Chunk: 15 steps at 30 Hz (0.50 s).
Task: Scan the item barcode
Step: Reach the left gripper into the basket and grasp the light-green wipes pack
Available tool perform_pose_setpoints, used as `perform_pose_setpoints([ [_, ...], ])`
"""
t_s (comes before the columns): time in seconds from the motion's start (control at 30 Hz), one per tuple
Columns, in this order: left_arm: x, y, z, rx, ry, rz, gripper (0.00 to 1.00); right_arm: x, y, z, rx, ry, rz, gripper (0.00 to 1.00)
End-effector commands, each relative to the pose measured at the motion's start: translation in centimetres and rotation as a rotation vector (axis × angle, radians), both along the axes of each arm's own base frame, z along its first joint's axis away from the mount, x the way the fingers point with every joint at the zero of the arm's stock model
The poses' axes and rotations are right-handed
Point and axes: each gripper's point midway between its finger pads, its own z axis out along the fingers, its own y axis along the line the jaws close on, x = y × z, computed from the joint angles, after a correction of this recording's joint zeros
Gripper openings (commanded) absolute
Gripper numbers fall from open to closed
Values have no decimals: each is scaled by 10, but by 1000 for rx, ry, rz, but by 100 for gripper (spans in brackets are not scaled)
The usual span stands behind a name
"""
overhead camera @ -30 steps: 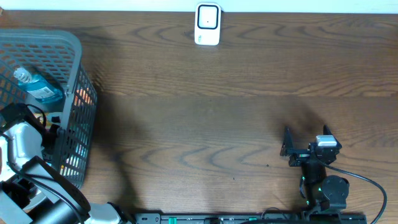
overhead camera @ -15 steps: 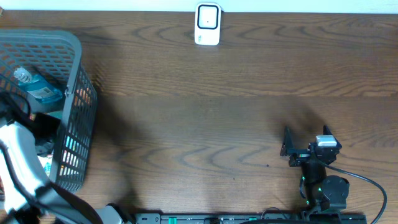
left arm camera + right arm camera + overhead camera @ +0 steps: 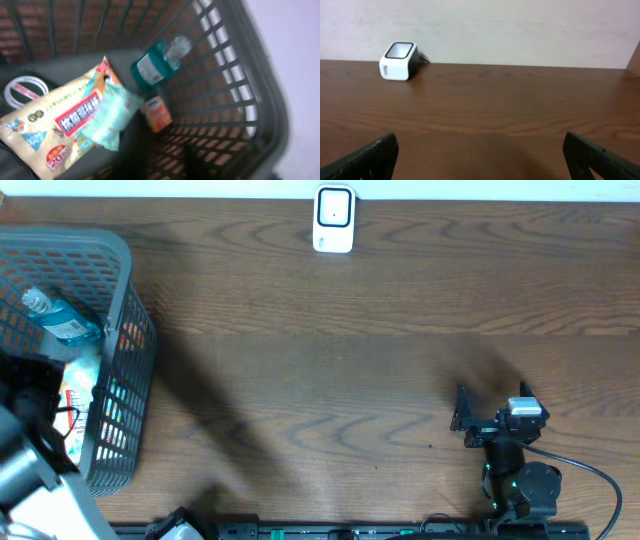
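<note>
Fig. | Left gripper: you see it over the basket at the table's left end; whether its jaws are apart cannot be told | Items: snack bag, blue bottle and orange box lie inside the basket | Right gripper: fingers wide apart, holding nothing | Scanner: far table edge

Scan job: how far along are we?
Done: nothing visible; the scanner stands alone on the table. In hand: left arm is over the basket, its camera on a pouch, bottle and orange box; no grip shows. Left: pick, scan. Right gripper open, empty.
</note>
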Motion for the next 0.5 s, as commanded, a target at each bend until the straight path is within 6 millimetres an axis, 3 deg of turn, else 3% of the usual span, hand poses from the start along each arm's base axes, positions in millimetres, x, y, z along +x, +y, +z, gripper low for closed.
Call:
perform_pose_setpoints([
  [0.0,-13,11,9,63,18,83,77,0,4,-1,-11,2,18,99],
  [0.07,-15,17,0,77,64,92,96,0,4,-1,-11,2,18,99],
  [0.1,-13,19,-8,72,90,82,100,0,4,-1,-11,2,18,99],
  [0.47,20,42,-130,-185,408,31,98,0,3,-1,-11,2,17,99],
])
